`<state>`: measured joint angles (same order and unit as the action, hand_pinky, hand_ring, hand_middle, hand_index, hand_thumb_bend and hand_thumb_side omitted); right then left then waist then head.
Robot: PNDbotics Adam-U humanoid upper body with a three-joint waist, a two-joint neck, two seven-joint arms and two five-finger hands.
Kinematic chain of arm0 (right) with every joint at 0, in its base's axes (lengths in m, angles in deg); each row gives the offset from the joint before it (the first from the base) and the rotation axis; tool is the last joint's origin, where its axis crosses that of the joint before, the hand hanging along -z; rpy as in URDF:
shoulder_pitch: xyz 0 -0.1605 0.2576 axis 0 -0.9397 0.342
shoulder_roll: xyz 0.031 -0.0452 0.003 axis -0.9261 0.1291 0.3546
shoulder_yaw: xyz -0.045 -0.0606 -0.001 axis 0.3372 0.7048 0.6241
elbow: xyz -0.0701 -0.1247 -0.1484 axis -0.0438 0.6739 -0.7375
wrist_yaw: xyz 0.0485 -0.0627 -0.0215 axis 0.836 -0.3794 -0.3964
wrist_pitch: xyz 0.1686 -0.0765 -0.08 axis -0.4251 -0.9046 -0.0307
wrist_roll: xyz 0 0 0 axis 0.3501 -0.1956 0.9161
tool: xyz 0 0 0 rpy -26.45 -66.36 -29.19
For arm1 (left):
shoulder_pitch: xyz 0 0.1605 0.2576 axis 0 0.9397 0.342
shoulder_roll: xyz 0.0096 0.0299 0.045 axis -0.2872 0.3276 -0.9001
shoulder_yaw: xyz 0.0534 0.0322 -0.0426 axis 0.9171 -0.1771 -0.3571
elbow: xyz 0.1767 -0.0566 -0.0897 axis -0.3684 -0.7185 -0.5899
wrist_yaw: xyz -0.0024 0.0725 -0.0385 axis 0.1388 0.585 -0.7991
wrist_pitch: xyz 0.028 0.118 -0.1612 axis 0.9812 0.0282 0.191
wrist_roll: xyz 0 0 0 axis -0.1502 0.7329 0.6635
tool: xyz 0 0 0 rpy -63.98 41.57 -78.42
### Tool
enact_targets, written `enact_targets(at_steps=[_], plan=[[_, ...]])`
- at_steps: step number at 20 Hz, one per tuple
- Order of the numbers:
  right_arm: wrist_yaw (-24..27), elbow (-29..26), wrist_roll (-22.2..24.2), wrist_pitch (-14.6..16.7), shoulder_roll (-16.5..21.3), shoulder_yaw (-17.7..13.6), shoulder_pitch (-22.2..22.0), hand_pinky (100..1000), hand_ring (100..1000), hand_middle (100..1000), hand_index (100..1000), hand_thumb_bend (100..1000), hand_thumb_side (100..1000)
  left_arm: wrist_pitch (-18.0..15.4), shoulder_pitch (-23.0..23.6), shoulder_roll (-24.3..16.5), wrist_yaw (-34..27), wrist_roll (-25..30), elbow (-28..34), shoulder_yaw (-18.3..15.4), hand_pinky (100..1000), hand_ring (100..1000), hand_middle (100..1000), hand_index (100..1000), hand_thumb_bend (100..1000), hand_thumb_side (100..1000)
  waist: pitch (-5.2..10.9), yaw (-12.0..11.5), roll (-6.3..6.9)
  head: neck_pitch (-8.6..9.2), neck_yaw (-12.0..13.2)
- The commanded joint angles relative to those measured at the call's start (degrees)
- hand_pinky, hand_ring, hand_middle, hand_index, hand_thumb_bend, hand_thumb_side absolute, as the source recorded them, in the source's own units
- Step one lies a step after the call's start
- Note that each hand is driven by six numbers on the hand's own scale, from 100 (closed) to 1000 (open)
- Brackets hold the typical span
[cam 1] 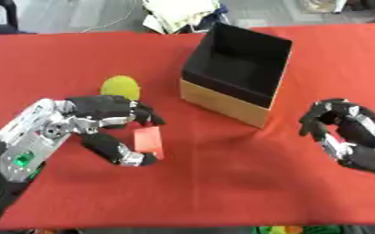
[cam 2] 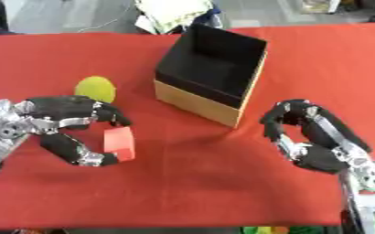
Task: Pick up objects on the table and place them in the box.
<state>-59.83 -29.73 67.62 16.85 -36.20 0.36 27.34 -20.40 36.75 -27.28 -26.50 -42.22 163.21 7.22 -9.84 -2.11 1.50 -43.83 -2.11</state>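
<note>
Here, left of the open cardboard box with the black interior (cam 1: 237, 73), the left hand (cam 1: 103, 119) hovers over the red tablecloth (cam 1: 206, 183), fingers above and thumb below curved round a small red block (cam 1: 148, 140), apparently pinching it (contact is hard to judge). A yellow-green ball (cam 1: 120, 87) sits just behind that hand. Right of the box, the right hand (cam 2: 311, 137) hovers, fingers curled, holding nothing.

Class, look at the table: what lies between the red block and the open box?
Nothing: between the red block and the box only bare red tablecloth shows, clearest in the right eye view. The yellow ball sits off that line.
</note>
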Motion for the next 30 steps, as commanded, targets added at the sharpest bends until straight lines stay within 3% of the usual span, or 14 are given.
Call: enact_targets(at_steps=[1,14,30], plan=[[-0.1,-0.6,0.2,0.2,0.9,0.0,0.3,520,495,464,629,100,470,0.5,-1.1,-0.3,0.4,-1.1,0.4,-1.1,756,758,786,944,406,911,0.83,0.0,-0.11,-0.29,0.1],[-0.1,-0.5,0.3,0.1,0.8,-0.1,0.4,520,495,464,629,100,470,0.6,-1.2,-0.1,3.5,-1.8,-0.7,-1.3,811,850,879,964,456,913,0.72,0.1,0.00,-0.29,0.1],[0.0,-0.5,0.4,0.1,0.9,-0.1,0.5,521,496,464,629,100,470,-0.3,-1.6,1.2,7.6,-2.5,-5.2,-0.9,778,819,840,957,477,924,0.60,-0.2,0.13,-0.29,0.0]])
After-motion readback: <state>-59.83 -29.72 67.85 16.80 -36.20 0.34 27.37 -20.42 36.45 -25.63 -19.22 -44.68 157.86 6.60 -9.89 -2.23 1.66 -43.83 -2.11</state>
